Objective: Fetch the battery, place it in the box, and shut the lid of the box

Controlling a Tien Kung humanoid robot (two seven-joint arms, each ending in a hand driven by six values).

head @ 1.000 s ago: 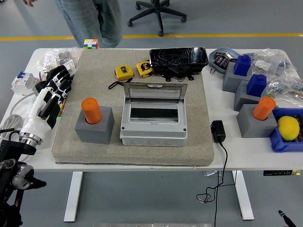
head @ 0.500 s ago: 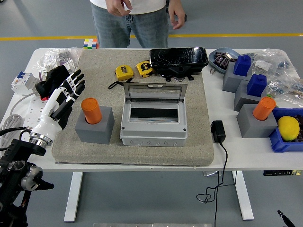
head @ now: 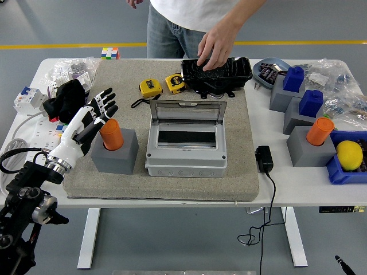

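Orange battery (head: 110, 133) upright in a grey block holder (head: 114, 150) on the grey mat (head: 241, 172), toward the bench's left edge — not yet gripped. Left hand (head: 92, 117) just beside it on the left, fingers (head: 106, 97) spread wide and holding nothing, palm turned toward the cylinder; contact, if any, too close to call. Fetching step in hand, by the look of it: approach made, grasp not yet closed.

Just right of the holder, grey box (head: 186, 149) at the mat's middle, its clear lid (head: 187, 112) standing open toward the far edge, interior bare. Next move likely calls for curling the fingers round the battery's exposed upper part, lifting straight up clear of the socket, then carrying right over the box's near wall — lid to be swung down afterwards.

Right hand out of view but for a fingertip at the bottom right corner. At the far edge, a person's hand (head: 213, 48) resting on a black tray (head: 218, 74), well apart from the robot's work. A second orange cylinder (head: 319, 130) in its own holder near the right edge.
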